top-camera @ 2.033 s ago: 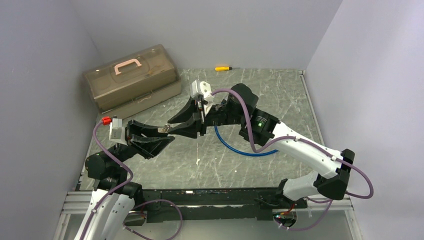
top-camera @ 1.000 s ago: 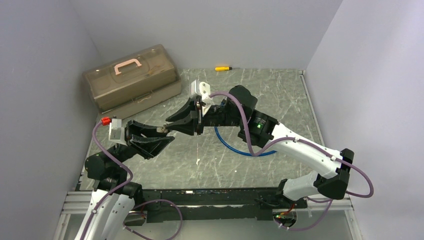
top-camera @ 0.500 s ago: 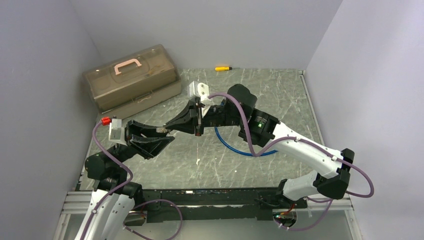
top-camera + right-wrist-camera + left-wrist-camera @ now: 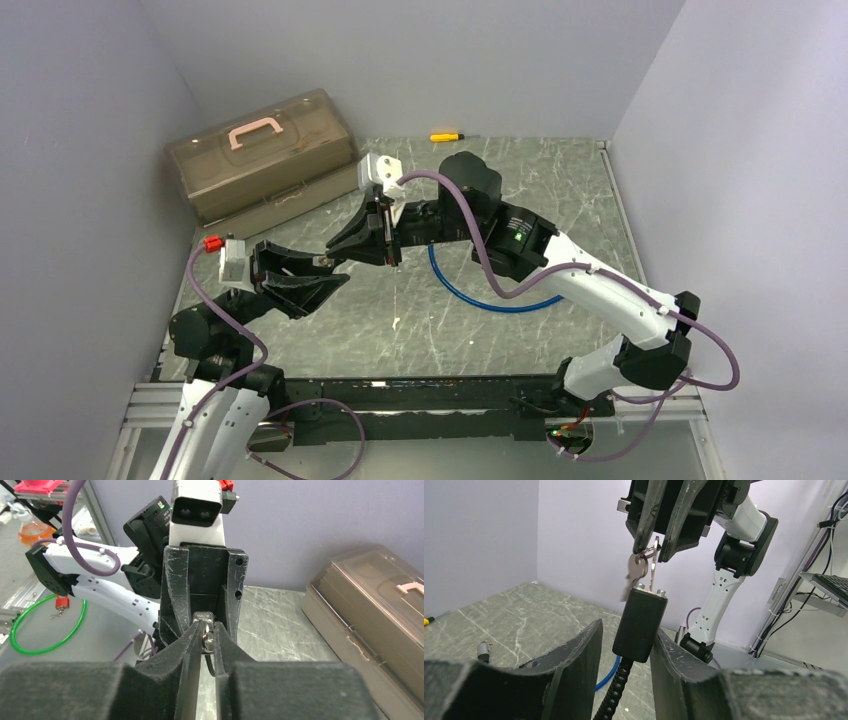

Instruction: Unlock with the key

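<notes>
Top external view: a grey-green marbled tabletop (image 4: 570, 210) is closed in by plain lilac walls (image 4: 420, 60) at the back and on both sides. A translucent brown plastic toolbox with a pink handle (image 4: 262, 160) stands in the far left corner. A small yellow-handled screwdriver (image 4: 446, 136) lies against the back wall. A loop of blue coated cable (image 4: 487, 304) lies on the stone near the middle.

Above the left part of the surface the two arms meet. The left gripper (image 4: 626, 641) is half closed around a black block-shaped lock body (image 4: 640, 622), held upright off the table. The right gripper (image 4: 205, 636) has its jaws slightly open around a silver key (image 4: 653, 574), whose blade goes down into the top of the lock. A second key hangs blurred beside it.
</notes>
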